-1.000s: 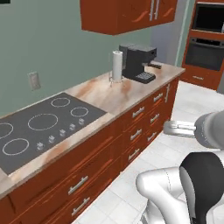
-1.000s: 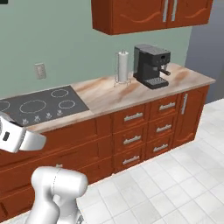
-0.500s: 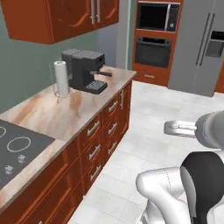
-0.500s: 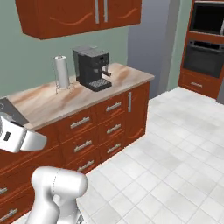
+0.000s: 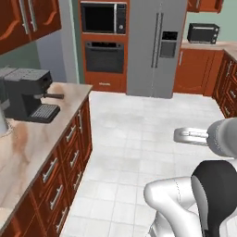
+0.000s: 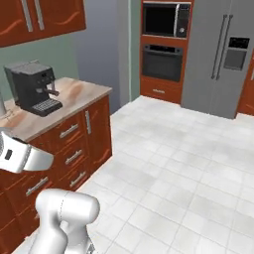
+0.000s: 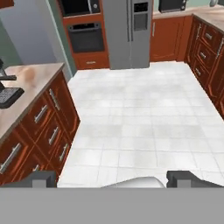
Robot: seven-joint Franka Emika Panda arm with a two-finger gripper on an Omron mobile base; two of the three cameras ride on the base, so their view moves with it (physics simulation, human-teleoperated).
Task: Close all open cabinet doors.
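Two reddish-brown upper cabinet doors [image 5: 28,19] with long silver bar handles hang above the counter at the top left, and they appear again in the right base view [image 6: 39,17]. They sit flush side by side and look closed. Another upper cabinet [image 5: 204,4] shows at the far top right, cut by the frame edge. My gripper [image 7: 116,178] is open, its fingertips [image 7: 43,178] wide apart with nothing between them, and it points at the tiled floor far from any door. In the left base view the hand [image 5: 190,136] hovers over the floor at the right.
A black coffee machine [image 5: 28,92] stands on the marble counter [image 5: 41,134] above drawer fronts [image 5: 69,157]. Ahead are a built-in microwave [image 5: 102,17], a wall oven [image 5: 104,58] and a steel fridge [image 5: 157,46]. A black toaster oven [image 5: 202,32] sits on the far right counter. White tiled floor [image 5: 139,139] lies between.
The whole picture has swung to the right as the base turned. The stovetop left the views, the paper towel roll is now cut off at the left edge, and the oven, fridge and far counter came in.
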